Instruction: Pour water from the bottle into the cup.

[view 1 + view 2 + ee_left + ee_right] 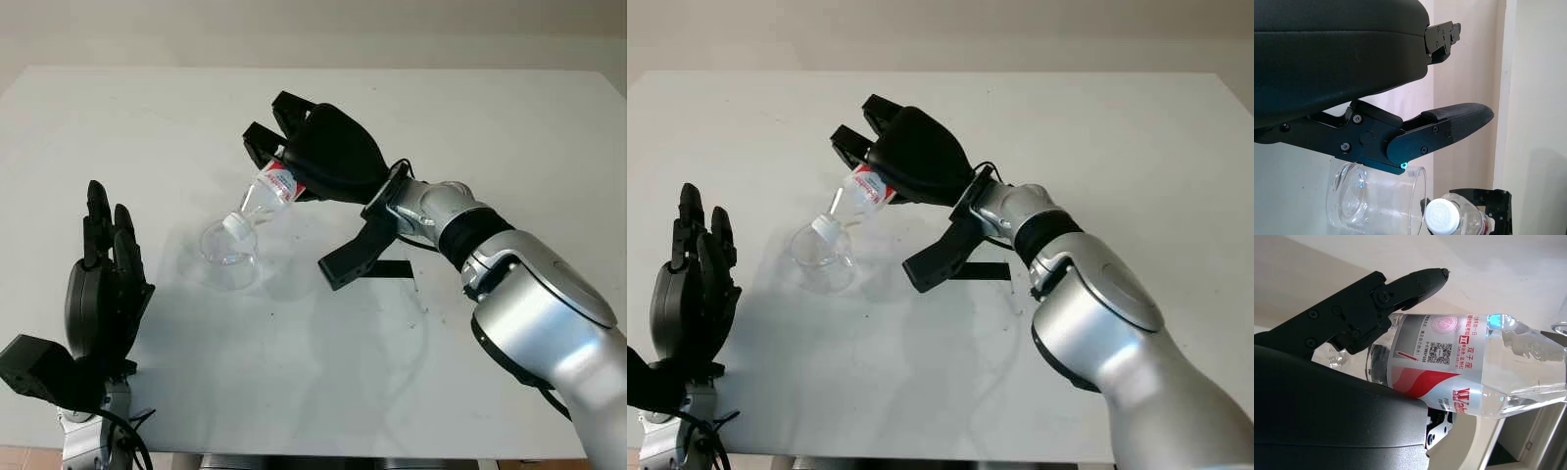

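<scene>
Over the white table [509, 127], the right hand [328, 152] tips the bottle [263, 196] toward the cup [229, 257].

Near the table's middle, the right hand's fingers [1400, 289] are wrapped around the clear plastic bottle at its red-and-white label [1449, 364], holding it slanted with the neck down and the white cap [1442, 217] on (the cap sits just at the cup's rim). The cup is clear, stands upright on the table, and lies directly below the bottle's mouth end; whether cap and rim actually touch cannot be told. The left hand [103, 294] is open and holds nothing, raised at the table's near left edge, close beside the cup but apart from it. A flat black piece [390, 268] lies on the table under the right wrist.
</scene>
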